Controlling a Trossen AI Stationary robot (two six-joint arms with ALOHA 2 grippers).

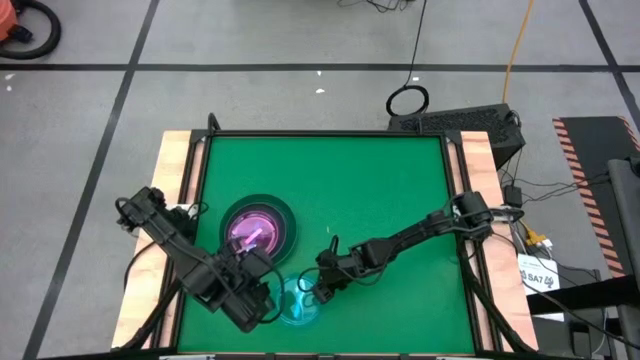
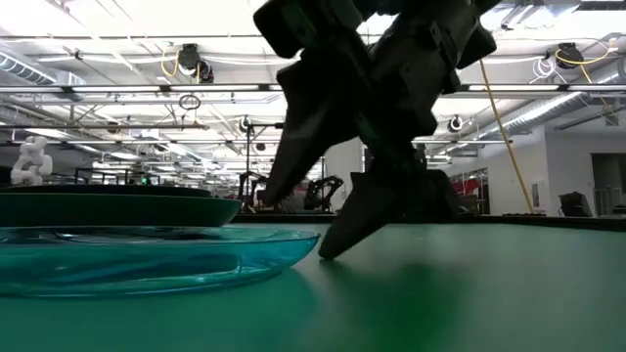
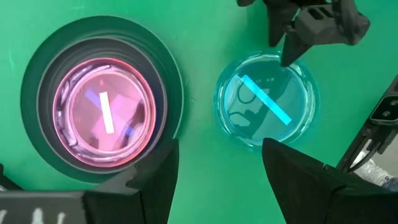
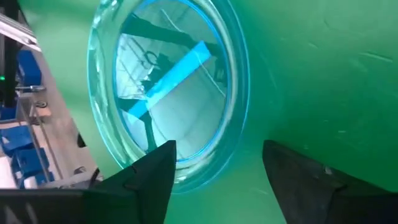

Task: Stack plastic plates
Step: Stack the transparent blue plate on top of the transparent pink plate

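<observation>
A stack of plates (image 1: 258,228) rests on the green table: dark grey plates (image 3: 37,74) below, translucent pink ones (image 3: 102,115) nested on top. A translucent cyan plate (image 1: 297,302) lies flat near the table's near edge; whether it is one plate or several, I cannot tell. My right gripper (image 4: 214,177) is open at the cyan plate's rim (image 4: 233,124), one finger over the plate's inside, the other outside it. That outer fingertip (image 2: 328,252) reaches down to the table beside the rim. My left gripper (image 3: 217,168) is open above the table, between the stack and the cyan plate (image 3: 267,102). My right gripper comes slanting down from the table's right side with the cyan plate's right rim (image 3: 291,65) between its open fingers. Whether either finger touches the rim, I cannot tell. The plate lies flat on the table.
Wooden rails (image 1: 175,190) border the green mat on the left and right. Cables and a dark box (image 1: 455,120) lie beyond the far edge. Bare green surface (image 1: 380,190) stretches across the far and right parts of the table.
</observation>
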